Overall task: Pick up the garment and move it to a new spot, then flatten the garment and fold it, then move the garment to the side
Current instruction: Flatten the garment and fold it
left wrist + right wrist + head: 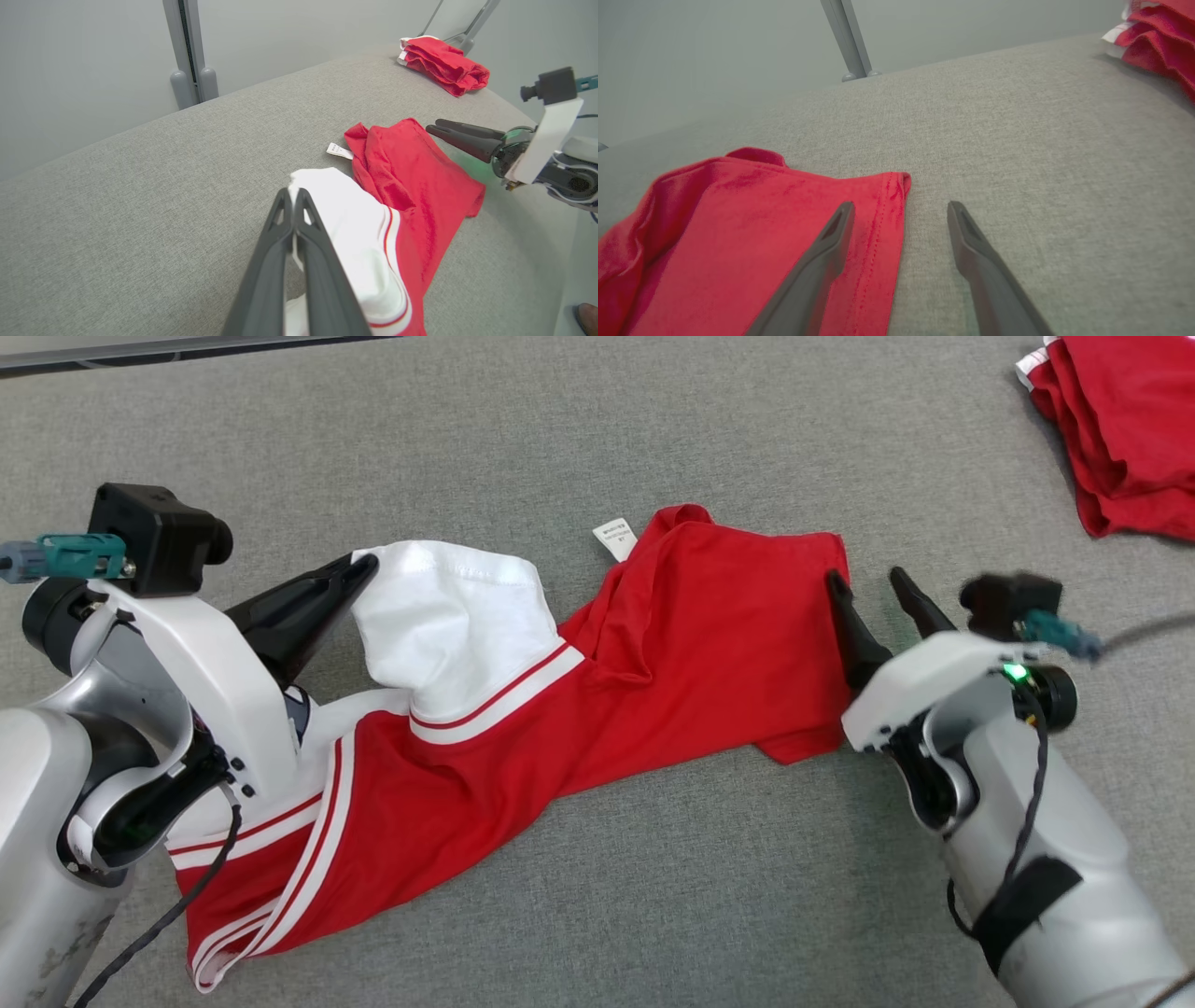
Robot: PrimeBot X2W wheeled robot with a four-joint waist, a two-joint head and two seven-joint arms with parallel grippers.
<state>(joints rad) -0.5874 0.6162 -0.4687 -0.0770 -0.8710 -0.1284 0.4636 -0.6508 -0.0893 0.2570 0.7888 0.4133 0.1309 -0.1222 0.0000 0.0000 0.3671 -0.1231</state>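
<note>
The garment (653,653) is red with a white sleeve and white stripes. It lies crumpled across the grey padded surface (597,420). My left gripper (366,563) is shut on the edge of the white sleeve (341,205), which stands lifted off the surface; its closed fingertips (299,196) pinch the white cloth. My right gripper (866,581) is open at the garment's right hem (887,219). One finger (831,233) lies over the red cloth and the other over bare grey surface. That right gripper (432,127) also shows in the left wrist view, beside the red cloth.
Another red garment (1125,429) is bunched at the far right corner of the surface (444,63). A white label (614,538) sticks out at the garment's far edge. A grey post (189,56) stands behind the surface against the wall.
</note>
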